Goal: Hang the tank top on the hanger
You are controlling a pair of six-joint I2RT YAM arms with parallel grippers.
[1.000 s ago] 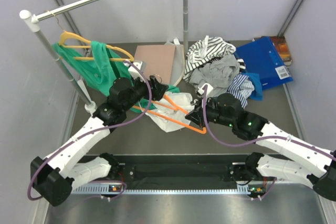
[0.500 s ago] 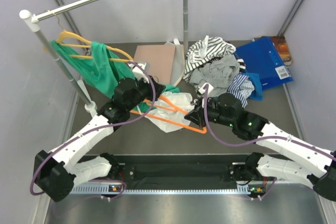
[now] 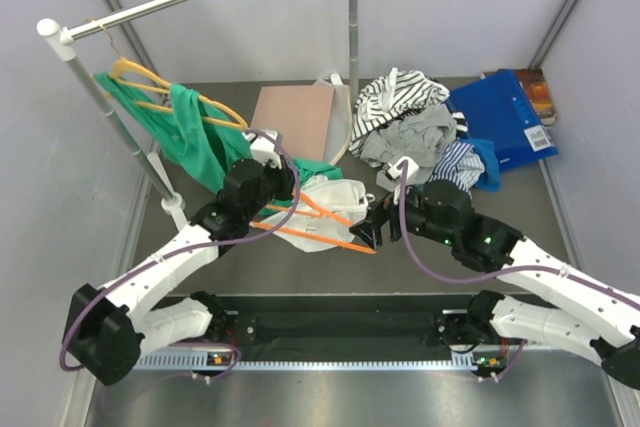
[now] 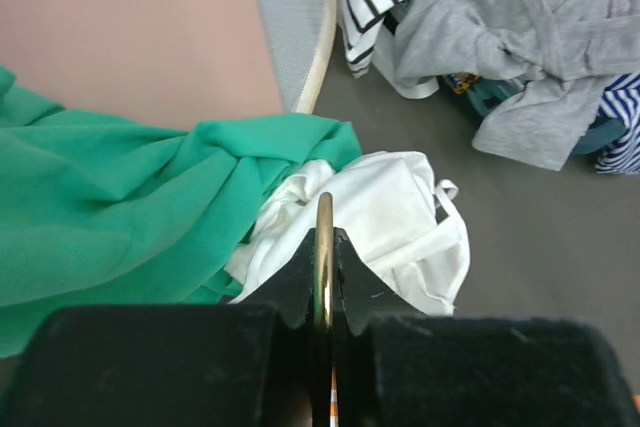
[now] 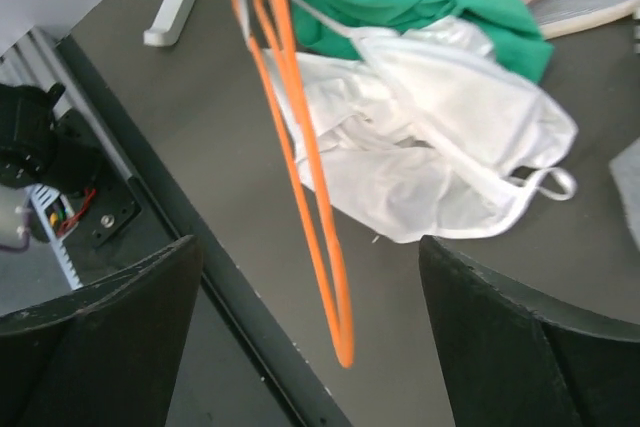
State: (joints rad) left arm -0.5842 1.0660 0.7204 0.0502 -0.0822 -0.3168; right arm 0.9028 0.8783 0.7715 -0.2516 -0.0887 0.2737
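Observation:
The bright orange hanger [image 3: 325, 232] hangs slanted above the table, reaching from my left gripper toward the right one. My left gripper [image 3: 282, 190] is shut on the hanger's gold metal hook [image 4: 324, 237], which stands pinched between the jaws. The white tank top [image 3: 330, 197] lies crumpled on the table under and behind the hanger, its strap loops showing [image 5: 440, 137]. My right gripper [image 3: 372, 233] is open. In the right wrist view the hanger's lower corner [image 5: 340, 342] hangs free between the wide-apart fingers [image 5: 100, 332], touching neither.
A green garment [image 3: 190, 132] hangs from a yellow-orange hanger [image 3: 150, 82] on the metal rack [image 3: 110, 117] at the left, spilling beside the tank top [image 4: 120, 187]. A pile of striped and grey clothes [image 3: 410, 117], a blue folder [image 3: 505, 122] and a brown board [image 3: 295, 117] lie at the back.
My left gripper closed on the hanger's hook. My right gripper let go of the hanger's lower corner and opened wide. The hanger now hangs from the left gripper alone.

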